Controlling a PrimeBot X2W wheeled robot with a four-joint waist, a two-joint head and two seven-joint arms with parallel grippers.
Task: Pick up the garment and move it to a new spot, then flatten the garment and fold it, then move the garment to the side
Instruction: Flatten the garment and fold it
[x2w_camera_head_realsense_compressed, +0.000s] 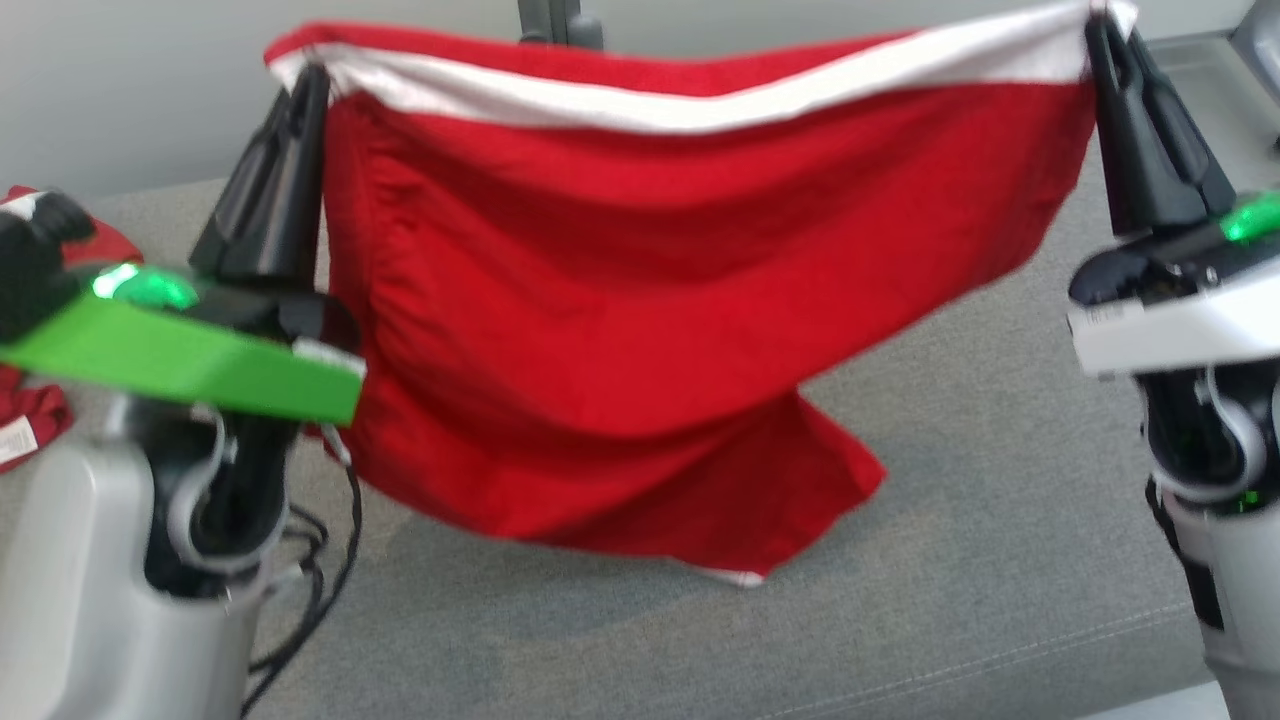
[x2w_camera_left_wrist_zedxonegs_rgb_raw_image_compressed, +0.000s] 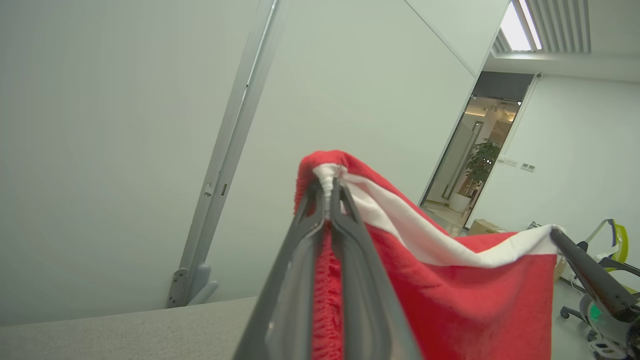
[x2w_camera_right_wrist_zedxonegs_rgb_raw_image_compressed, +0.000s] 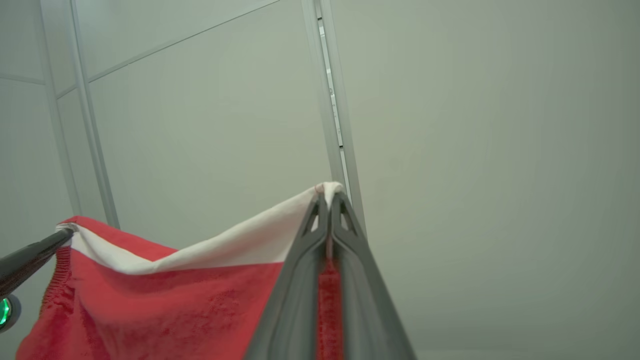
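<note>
Fabric this soft and light, we judge, wants corner holds: the garment (x2w_camera_head_realsense_compressed: 650, 330) hangs over the cushion (x2w_camera_head_realsense_compressed: 1000, 520), left gripper (x2w_camera_head_realsense_compressed: 308, 78) and right gripper (x2w_camera_head_realsense_compressed: 1100, 28) each clamped on a white-banded top corner.

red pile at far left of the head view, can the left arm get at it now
Probably not: the left gripper is shut on a top corner of the hanging garment, though the pile lies close beside that arm.
</note>
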